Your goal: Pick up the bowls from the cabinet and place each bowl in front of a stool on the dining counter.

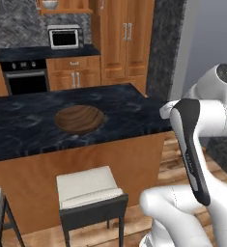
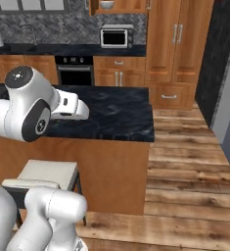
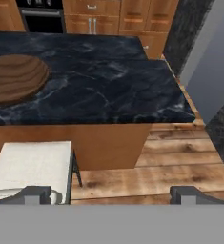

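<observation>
The arm folds upright at the elbow; its gripper [image 3: 111, 194] holds both fingers [image 3: 35, 194] wide apart, empty.

One wooden board; one pale bowl [image 1: 49, 4]; two stools [image 1: 88, 187]; one microwave [image 1: 65, 37].

a: both base views look forward and down from behind the arm, sharing the dining counter [image 1: 18, 130] and stool [image 1: 88, 185].
b: hand view looks close over that counter's edge.
</observation>
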Motion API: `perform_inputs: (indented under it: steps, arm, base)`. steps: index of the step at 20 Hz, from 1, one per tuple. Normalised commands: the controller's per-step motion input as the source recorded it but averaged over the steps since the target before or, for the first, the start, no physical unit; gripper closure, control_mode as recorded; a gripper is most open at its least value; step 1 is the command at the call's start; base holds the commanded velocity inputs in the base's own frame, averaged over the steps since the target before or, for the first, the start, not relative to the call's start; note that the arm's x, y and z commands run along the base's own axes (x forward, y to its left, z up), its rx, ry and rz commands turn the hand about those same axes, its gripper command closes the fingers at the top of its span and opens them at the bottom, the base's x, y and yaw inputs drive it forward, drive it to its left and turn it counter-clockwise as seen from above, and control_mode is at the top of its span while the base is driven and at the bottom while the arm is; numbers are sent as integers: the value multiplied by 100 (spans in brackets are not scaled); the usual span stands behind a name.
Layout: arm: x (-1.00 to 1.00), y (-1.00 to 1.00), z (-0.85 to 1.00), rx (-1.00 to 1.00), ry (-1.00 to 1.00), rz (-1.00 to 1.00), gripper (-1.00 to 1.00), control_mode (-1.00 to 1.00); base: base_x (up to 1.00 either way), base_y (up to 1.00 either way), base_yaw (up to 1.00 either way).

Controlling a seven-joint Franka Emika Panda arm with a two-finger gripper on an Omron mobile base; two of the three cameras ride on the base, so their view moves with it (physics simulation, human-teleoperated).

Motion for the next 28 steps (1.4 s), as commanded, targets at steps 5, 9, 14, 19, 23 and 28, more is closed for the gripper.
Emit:
perform_inputs:
  steps: [5, 9, 14, 19, 23, 28]
  arm:
    - [0, 0, 0, 0, 0, 0, -100, 100]
    - [0, 0, 0, 0, 0, 0, -100, 100]
    - [0, 0, 0, 0, 0, 0, -100, 100]
    - [0, 0, 0, 0, 0, 0, -100, 100]
    - [0, 0, 0, 0, 0, 0, -100, 100]
    - [0, 0, 0, 0, 0, 0, -100, 100]
  base:
    - [-1, -88, -9]
    - [28, -52, -12]
    - [61, -31, -15]
    - [42, -48, -11]
    - [0, -76, -9]
    - [10, -65, -6]
